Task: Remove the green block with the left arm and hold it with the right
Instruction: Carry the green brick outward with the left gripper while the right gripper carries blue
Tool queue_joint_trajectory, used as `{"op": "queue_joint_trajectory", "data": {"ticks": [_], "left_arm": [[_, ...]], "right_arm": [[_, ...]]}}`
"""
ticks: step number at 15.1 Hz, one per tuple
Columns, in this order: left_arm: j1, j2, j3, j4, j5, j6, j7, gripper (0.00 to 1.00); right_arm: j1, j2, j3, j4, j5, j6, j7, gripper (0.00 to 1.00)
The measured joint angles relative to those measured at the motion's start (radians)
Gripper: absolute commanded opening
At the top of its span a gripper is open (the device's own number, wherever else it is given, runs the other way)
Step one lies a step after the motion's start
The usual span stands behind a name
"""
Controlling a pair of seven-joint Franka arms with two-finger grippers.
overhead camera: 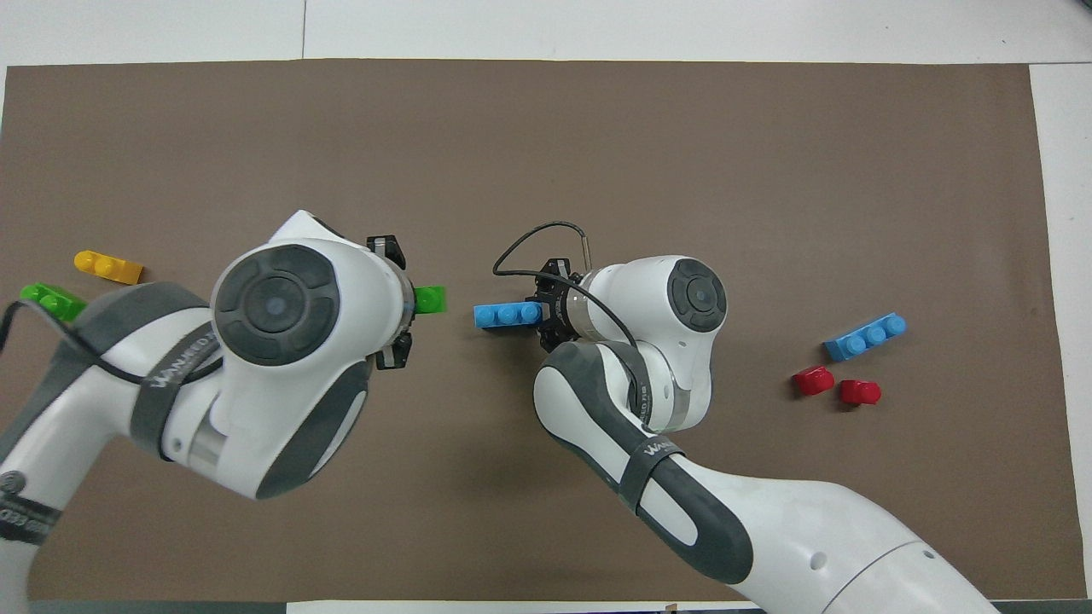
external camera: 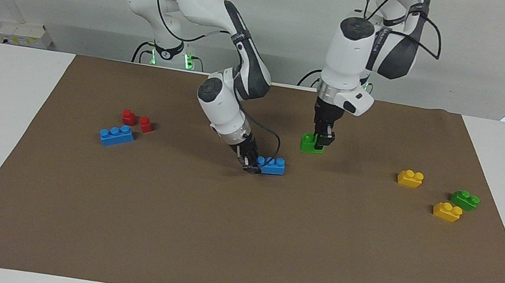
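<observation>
My left gripper (external camera: 322, 141) points straight down and is shut on the green block (external camera: 309, 144). It holds the block well above the mat. In the overhead view only the block's end (overhead camera: 429, 298) shows from under the left wrist. My right gripper (external camera: 252, 166) is tilted and shut on one end of a blue three-stud brick (external camera: 273, 165) that lies on the mat. This brick (overhead camera: 508, 315) and the right gripper (overhead camera: 546, 315) also show from above. A gap separates the green block from the blue brick.
Toward the left arm's end lie two yellow bricks (external camera: 410, 178) (external camera: 447, 211) and another green brick (external camera: 465, 199). Toward the right arm's end lie a second blue brick (external camera: 116, 135) and two red pieces (external camera: 128, 117) (external camera: 146, 124). A brown mat (external camera: 237, 240) covers the table.
</observation>
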Motion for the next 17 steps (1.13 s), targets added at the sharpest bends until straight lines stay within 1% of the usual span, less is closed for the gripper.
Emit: {"op": "queue_joint_trajectory", "data": {"ticks": [2, 4, 5, 6, 9, 11, 14, 17], "left_arm": [[0.088, -0.034, 0.004, 0.004, -0.046, -0.04, 0.173, 0.0], [0.175, -0.048, 0.008, 0.01, -0.08, -0.067, 0.331, 0.0], [0.219, -0.049, 0.009, 0.011, -0.09, -0.073, 0.418, 0.0], [0.255, -0.049, 0.009, 0.011, -0.101, -0.076, 0.498, 0.0], [0.358, -0.042, 0.01, 0.008, -0.133, -0.083, 0.742, 0.0], [0.402, -0.023, 0.011, 0.003, -0.135, -0.083, 0.873, 0.0], [0.461, 0.039, 0.011, 0.002, -0.135, -0.047, 1.033, 0.0], [0.506, 0.117, 0.011, 0.003, -0.135, 0.043, 1.105, 0.0]], "right_arm": [[-0.114, -0.055, -0.006, 0.021, -0.024, -0.167, -0.11, 0.0], [-0.262, -0.112, -0.01, 0.042, -0.074, -0.341, -0.23, 0.0], [-0.345, -0.138, -0.011, 0.048, -0.11, -0.418, -0.302, 0.0], [-0.412, -0.153, -0.013, 0.048, -0.144, -0.46, -0.361, 0.0], [-0.587, -0.143, -0.013, 0.034, -0.176, -0.483, -0.527, 0.0], [-0.649, -0.106, -0.012, 0.024, -0.177, -0.483, -0.599, 0.0], [-0.662, -0.06, -0.008, 0.023, -0.177, -0.467, -0.629, 0.0], [-0.659, -0.035, 0.0, 0.023, -0.177, -0.436, -0.629, 0.0]]}}
